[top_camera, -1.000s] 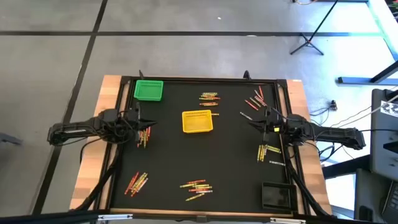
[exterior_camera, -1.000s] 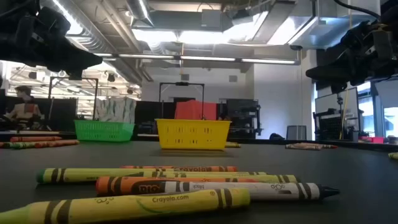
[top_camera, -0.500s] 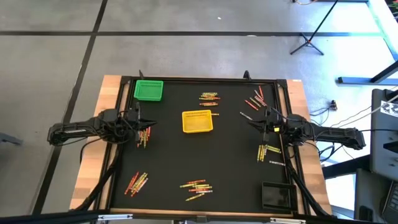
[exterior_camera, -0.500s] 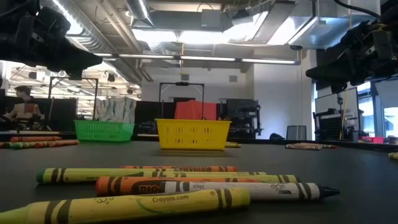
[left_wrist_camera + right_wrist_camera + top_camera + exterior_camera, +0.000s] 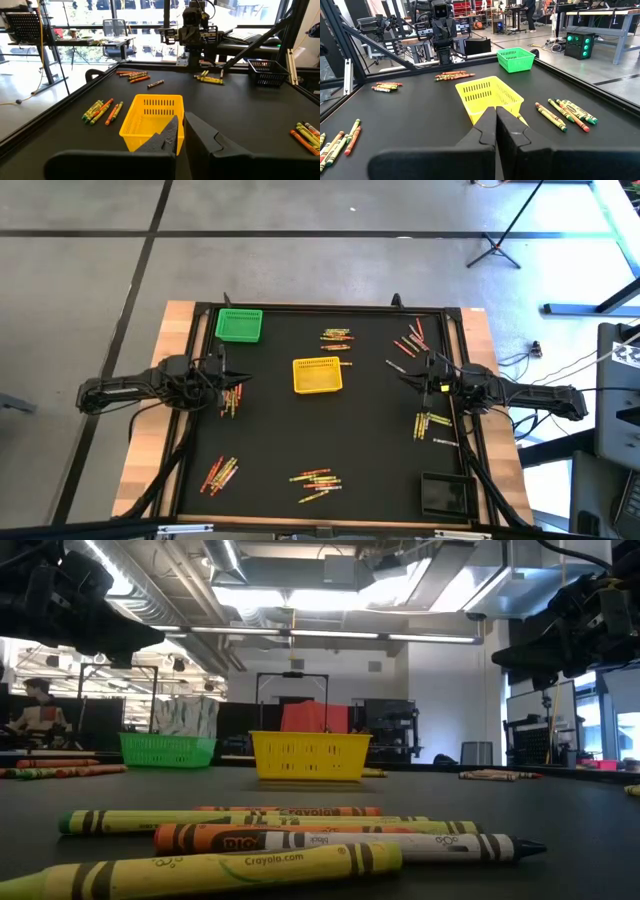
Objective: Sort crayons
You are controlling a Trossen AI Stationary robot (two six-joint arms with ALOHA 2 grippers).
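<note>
Crayons lie in several small piles on the black table: far middle (image 5: pixel 337 337), far right (image 5: pixel 412 340), left (image 5: pixel 232 398), right (image 5: pixel 433 425), near left (image 5: pixel 220 473) and near middle (image 5: pixel 316 482), the last filling the low view's foreground (image 5: pixel 280 838). My left gripper (image 5: pixel 243 375) hovers above the left pile, slightly open and empty; its fingers show in the left wrist view (image 5: pixel 181 131). My right gripper (image 5: pixel 402 373) hovers at the right, shut and empty, facing the yellow basket (image 5: pixel 495 116).
A yellow mesh basket (image 5: pixel 317 375) stands at the table's middle, a green one (image 5: pixel 239 325) at the far left corner, a black one (image 5: pixel 444 495) at the near right corner. A raised frame (image 5: pixel 330 308) edges the table. A person (image 5: pixel 40 715) sits far behind.
</note>
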